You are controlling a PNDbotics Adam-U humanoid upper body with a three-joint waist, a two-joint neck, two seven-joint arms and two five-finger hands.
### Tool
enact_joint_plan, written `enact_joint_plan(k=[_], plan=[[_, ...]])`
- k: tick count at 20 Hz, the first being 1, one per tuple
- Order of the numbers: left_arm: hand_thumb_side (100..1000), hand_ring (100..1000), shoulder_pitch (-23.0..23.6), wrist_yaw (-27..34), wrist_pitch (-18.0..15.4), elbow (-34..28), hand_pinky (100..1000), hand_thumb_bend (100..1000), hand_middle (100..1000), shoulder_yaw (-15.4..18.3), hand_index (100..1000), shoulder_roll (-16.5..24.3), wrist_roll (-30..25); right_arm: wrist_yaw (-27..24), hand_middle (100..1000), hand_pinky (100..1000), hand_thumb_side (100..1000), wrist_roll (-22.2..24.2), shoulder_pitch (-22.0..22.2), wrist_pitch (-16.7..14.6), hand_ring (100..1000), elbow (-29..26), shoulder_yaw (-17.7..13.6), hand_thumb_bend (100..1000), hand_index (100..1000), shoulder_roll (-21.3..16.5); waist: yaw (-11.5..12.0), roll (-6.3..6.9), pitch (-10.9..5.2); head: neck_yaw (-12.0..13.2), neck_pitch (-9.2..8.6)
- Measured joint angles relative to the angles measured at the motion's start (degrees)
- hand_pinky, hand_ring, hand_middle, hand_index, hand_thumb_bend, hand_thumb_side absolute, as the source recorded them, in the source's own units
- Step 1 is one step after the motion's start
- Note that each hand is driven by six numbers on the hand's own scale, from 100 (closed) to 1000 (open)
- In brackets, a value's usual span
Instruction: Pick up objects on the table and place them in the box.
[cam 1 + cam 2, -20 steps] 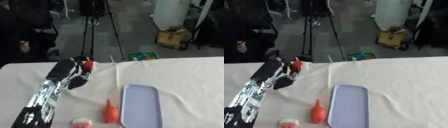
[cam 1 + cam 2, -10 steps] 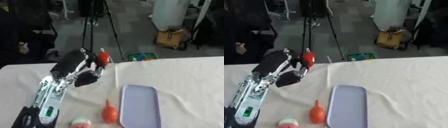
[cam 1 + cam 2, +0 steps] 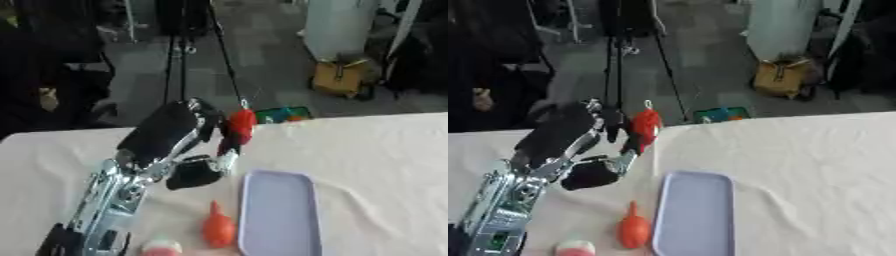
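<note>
Lifted higher and carried toward the tabletop's right since the earlier frames: left hand (image 3: 188, 145), fingers pinched on a small red object (image 3: 241, 123), held above the tabletop (image 3: 385, 150). Just down and right lies the pale box (image 3: 278, 210), long axis running near to far, holding nothing. Beside its left edge, an orange bulb-shaped object (image 3: 217, 227); near the front edge, a small pink-white thing (image 3: 160, 247).

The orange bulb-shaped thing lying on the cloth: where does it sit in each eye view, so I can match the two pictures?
Left eye view: the orange bulb-shaped thing lies near the bottom edge, slightly left of centre, just left of the lavender tray.
Right eye view: it lies near the bottom edge, further left in the picture, again just left of the tray.
Shared landmark: the tray's left rim.
</note>
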Motion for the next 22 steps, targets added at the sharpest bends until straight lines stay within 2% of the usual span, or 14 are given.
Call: enact_joint_plan(k=[9,21,22], plan=[[660,506,0.6,-1.4,-4.6,-0.5,495,100,375,-4.7,608,-0.5,0.4,0.0,749,808,915,0.3,-0.1,0.3,846,0.0,0.3,100,720,0.0,-0.2,0.23,0.02,0.3,-0.22],[653,521,1.0,-7.8,-9.3,6.0,511,100,398,-7.6,615,-1.0,2.4,0.0,748,814,917,0.6,-0.2,0.2,847,0.0,0.3,100,719,0.0,-0.3,0.23,0.07,0.5,-0.45],[689,540,1.0,-8.2,-9.5,6.4,525,100,428,-7.7,645,-1.0,2.6,0.0,748,815,917,0.6,-0.2,0.2,847,0.0,0.3,100,719,0.0,-0.3,0.23,0.07,0.5,-0.45]])
